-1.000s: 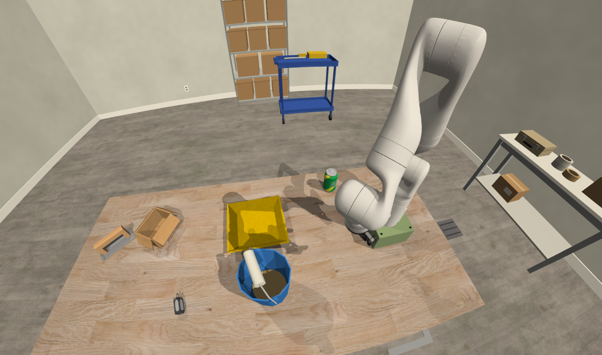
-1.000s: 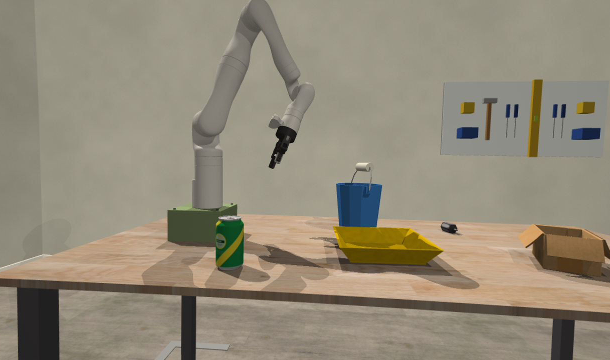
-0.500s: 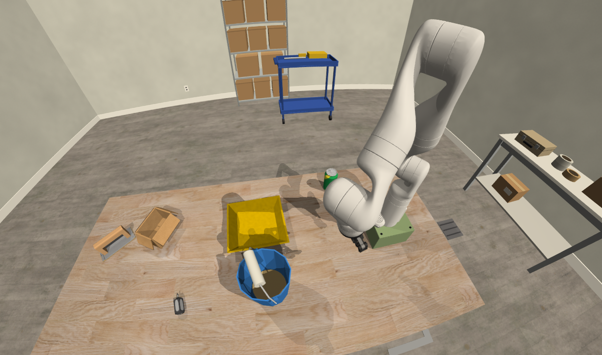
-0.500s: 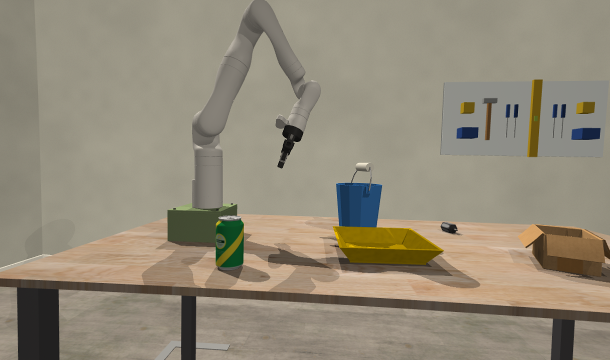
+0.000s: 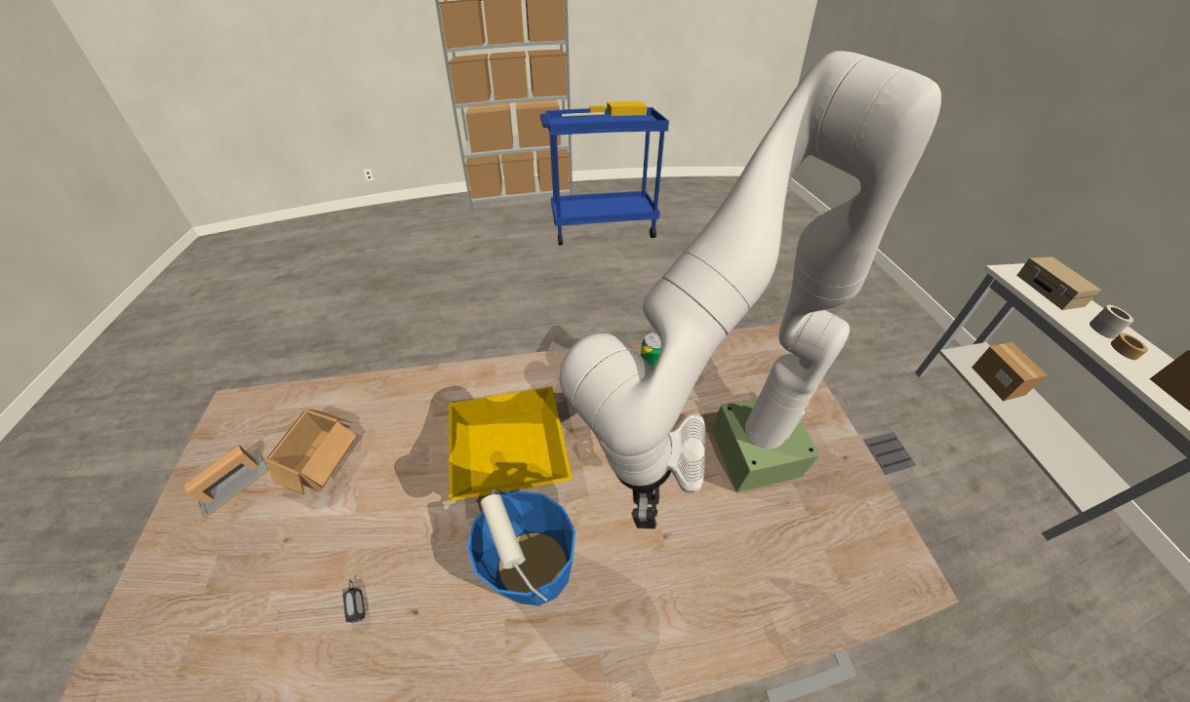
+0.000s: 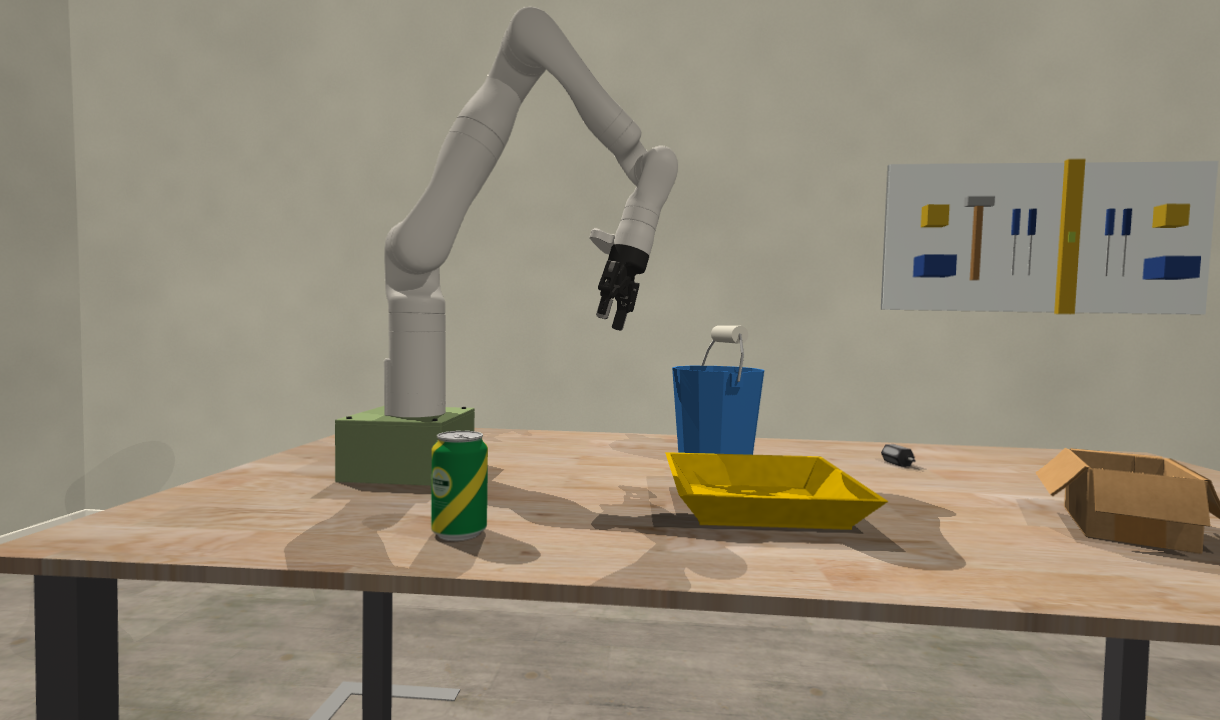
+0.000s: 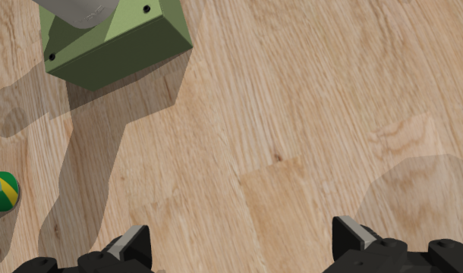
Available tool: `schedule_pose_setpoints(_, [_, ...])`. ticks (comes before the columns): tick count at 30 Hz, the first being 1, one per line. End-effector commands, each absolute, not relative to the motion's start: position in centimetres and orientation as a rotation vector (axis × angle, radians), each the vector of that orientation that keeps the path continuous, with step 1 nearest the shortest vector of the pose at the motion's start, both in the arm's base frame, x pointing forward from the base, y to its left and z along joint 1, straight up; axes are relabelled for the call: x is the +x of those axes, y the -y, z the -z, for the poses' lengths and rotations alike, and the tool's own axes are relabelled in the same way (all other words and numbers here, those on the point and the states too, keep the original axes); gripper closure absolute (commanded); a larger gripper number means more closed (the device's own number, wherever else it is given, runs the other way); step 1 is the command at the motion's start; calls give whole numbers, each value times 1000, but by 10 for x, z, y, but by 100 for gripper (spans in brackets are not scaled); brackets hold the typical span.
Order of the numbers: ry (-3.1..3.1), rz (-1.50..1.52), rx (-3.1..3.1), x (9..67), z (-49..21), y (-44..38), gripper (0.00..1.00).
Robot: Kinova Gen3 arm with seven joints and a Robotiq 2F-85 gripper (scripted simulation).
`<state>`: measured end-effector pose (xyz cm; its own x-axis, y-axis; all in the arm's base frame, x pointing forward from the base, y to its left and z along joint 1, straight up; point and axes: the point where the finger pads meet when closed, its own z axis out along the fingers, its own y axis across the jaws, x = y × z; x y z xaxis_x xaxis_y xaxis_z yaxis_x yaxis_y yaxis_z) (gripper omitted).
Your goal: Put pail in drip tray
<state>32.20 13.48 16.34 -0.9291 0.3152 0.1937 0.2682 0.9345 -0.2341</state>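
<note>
Fingers wide apart; blue pail upright (white-gripped handle raised).

The table has a pale wood top with visible grain and plank joints, matt with a faint sheen, on dark matt metal-looking legs. On it, the pail looks like smooth blue plastic with faceted sides, a thin grey wire handle and a white, smooth grip roll. Just in front of the pail, the drip tray is yellow, smooth, plastic-like, slightly glossy inside. Left of the tray, the can has a shiny printed green-and-yellow skin and a silvery metal top. The arm's base block is matt green; the gripper is matt black
</note>
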Motion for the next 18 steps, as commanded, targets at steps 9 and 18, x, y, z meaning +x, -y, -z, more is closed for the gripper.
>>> schedule_pose_setpoints(9, [2802, -215, -1055, 416, -178, -153, 0])
schedule_pose_setpoints(18, [2663, -110, -1536, 488, -199, -159, 0])
